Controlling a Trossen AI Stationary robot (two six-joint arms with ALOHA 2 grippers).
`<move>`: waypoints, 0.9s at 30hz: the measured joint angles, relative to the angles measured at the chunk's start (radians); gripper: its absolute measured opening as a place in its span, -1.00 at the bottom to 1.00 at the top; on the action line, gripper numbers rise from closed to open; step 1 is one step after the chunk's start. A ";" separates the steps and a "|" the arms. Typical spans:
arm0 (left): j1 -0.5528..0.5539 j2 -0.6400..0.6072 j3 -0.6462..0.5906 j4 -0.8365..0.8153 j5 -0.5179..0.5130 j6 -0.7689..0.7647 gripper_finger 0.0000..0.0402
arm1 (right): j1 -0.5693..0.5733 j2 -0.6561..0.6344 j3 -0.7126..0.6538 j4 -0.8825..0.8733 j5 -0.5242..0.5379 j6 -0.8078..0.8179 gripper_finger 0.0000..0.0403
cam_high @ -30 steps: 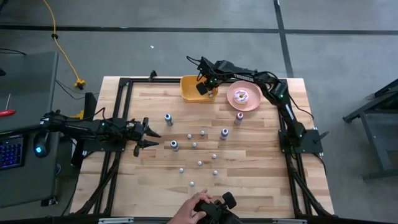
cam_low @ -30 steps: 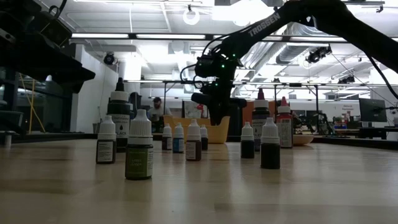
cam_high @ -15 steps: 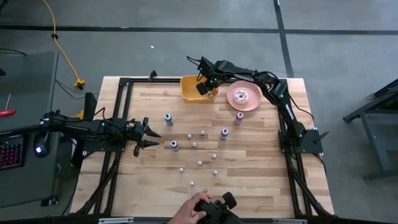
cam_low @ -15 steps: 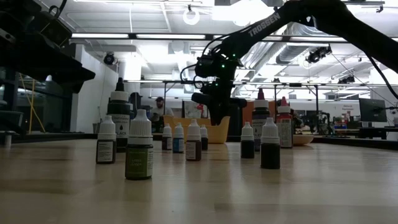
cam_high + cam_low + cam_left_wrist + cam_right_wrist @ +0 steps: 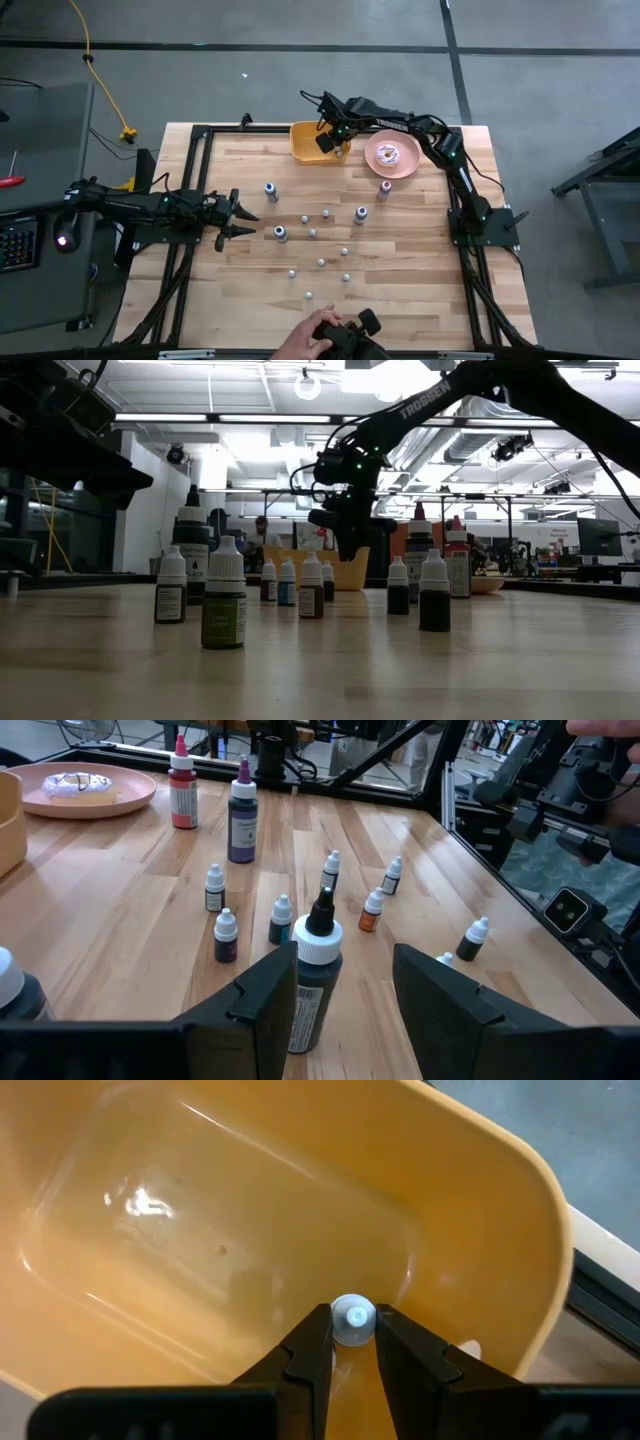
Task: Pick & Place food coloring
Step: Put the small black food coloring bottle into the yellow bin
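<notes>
Right gripper (image 5: 352,1342) holding a small bottle (image 5: 352,1320) over the yellow bin (image 5: 480,1210).

The right fingers are clamping a white-capped food coloring bottle above the bin's inside, at the table's far edge left of the pink plate (image 5: 372,158); the bottle's colour is hard to tell. The remaining bottles (image 5: 320,230) are standing mid-table. The left gripper (image 5: 345,990) is waiting at the left with fingers apart, a dark bottle (image 5: 312,985) just ahead.

Bright overhead strip lights, backlit dim low view, sharp focus
</notes>
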 joint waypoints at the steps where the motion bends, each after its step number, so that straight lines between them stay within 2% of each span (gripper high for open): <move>1: 0.000 0.000 0.000 0.000 0.000 0.000 -0.19 | 0.000 0.000 -0.007 0.004 -0.007 0.000 -0.65; 9: 0.000 0.000 0.000 0.000 0.000 0.000 -0.19 | 0.002 -0.003 -0.077 0.069 -0.055 0.017 -0.65; 22: 0.000 0.000 0.000 0.000 0.000 0.000 -0.19 | 0.002 -0.002 -0.065 0.073 -0.041 -0.005 -0.65; 27: 0.000 0.000 0.000 0.000 0.000 0.000 -0.19 | 0.002 -0.001 -0.065 0.069 -0.041 -0.010 -0.56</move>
